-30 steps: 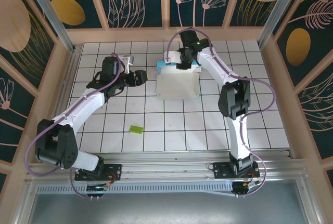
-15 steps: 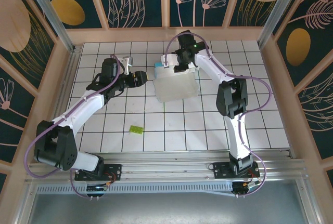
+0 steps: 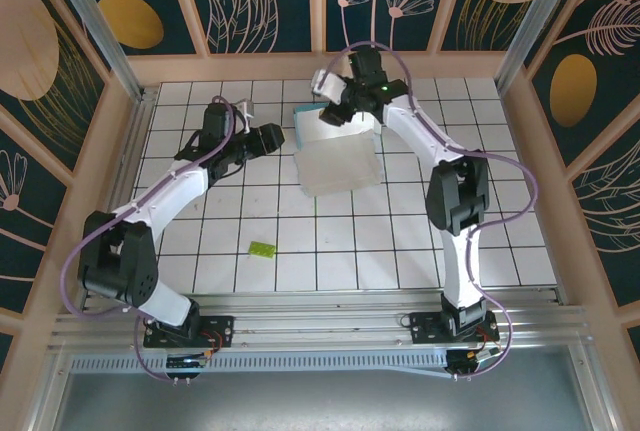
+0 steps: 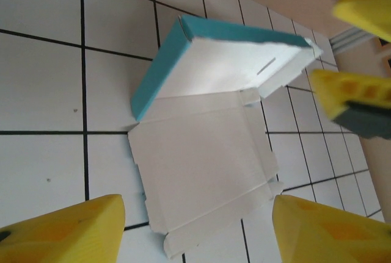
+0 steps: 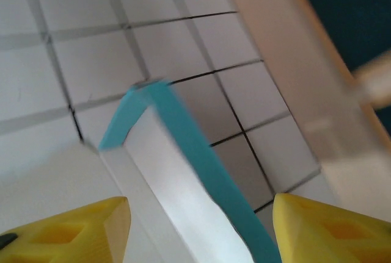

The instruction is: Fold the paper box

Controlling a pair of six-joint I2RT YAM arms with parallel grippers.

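One paper box [image 3: 338, 166] flap stood raised under the right gripper [image 5: 200, 205], the rest flat before the left gripper [image 4: 198, 202]; both gaped empty. Folding seemed barely begun.

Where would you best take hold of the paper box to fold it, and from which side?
On the paper box, probably the raised far panel, at its free top edge: it stands up off the tiles, so both faces can be pinched. Come down from above; the near panel lies flat.
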